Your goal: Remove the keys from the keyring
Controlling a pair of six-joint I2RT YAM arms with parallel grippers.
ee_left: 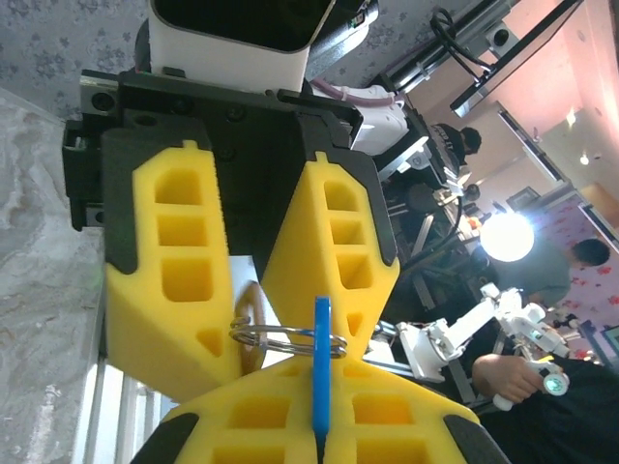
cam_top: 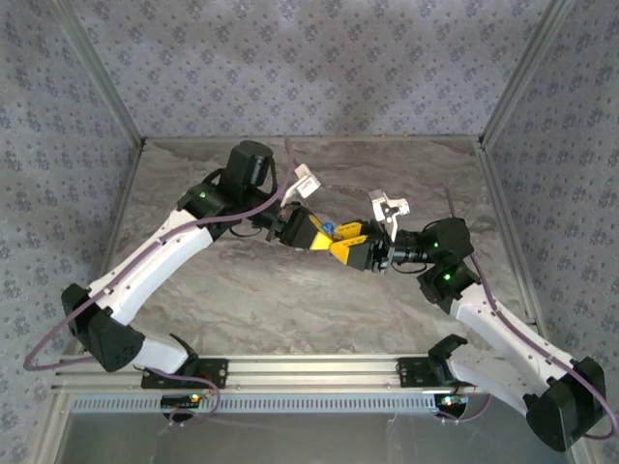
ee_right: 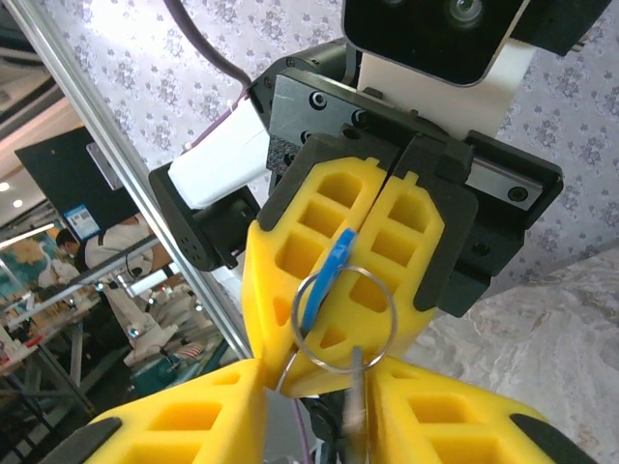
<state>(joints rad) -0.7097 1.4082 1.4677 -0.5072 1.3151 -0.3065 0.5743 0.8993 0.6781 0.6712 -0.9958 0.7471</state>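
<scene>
The small blue key [ee_left: 321, 367] stands edge-on between the yellow pads of my left gripper [ee_left: 320, 375], which is shut on it. In the right wrist view the same blue key [ee_right: 324, 280] sticks out of the closed left gripper [ee_right: 314, 382]. A steel keyring [ee_right: 394, 317] hangs through it. Seen edge-on, the keyring [ee_left: 289, 333] reaches in between the spread fingers of my right gripper [ee_left: 290, 358]. A brownish metal piece [ee_left: 249, 324] sits on the ring in that gap. The right gripper [ee_right: 319, 372] is open. Both grippers meet tip to tip above the table, left gripper [cam_top: 322, 235] against right gripper [cam_top: 340, 244].
The grey marbled tabletop [cam_top: 290, 300] lies below both arms. Patterned walls and aluminium posts [cam_top: 503, 87] close in the back and sides. A rail [cam_top: 309, 367] runs along the near edge between the arm bases.
</scene>
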